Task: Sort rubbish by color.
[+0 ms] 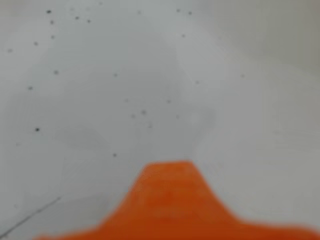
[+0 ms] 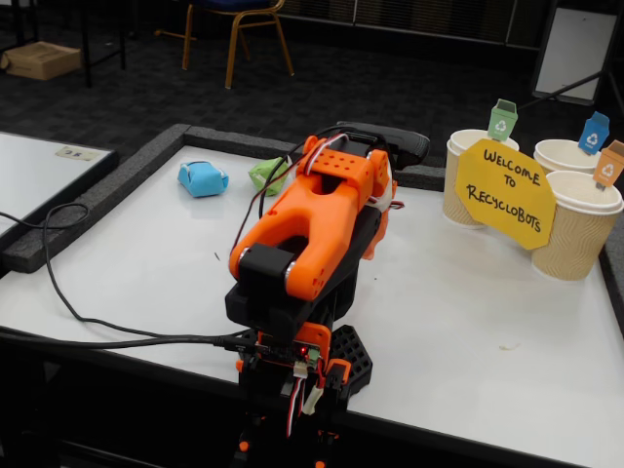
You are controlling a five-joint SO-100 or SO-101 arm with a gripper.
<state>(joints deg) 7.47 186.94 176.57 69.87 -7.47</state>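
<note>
On the yellow sign (image 2: 505,192): "WELCOME TO RECYCLOBOTS". Whether the end effector (image 1: 170,165) is apart: cannot tell.

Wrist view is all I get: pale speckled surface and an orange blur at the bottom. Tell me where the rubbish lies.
Observer: In the fixed view, the light blue lump lies near the far left corner of the white table, left of the folded arm.
Operator: Now give me the green one.
Observer: The green lump lies just right of the blue one and apart from it. Its right side is hidden behind the arm.
</note>
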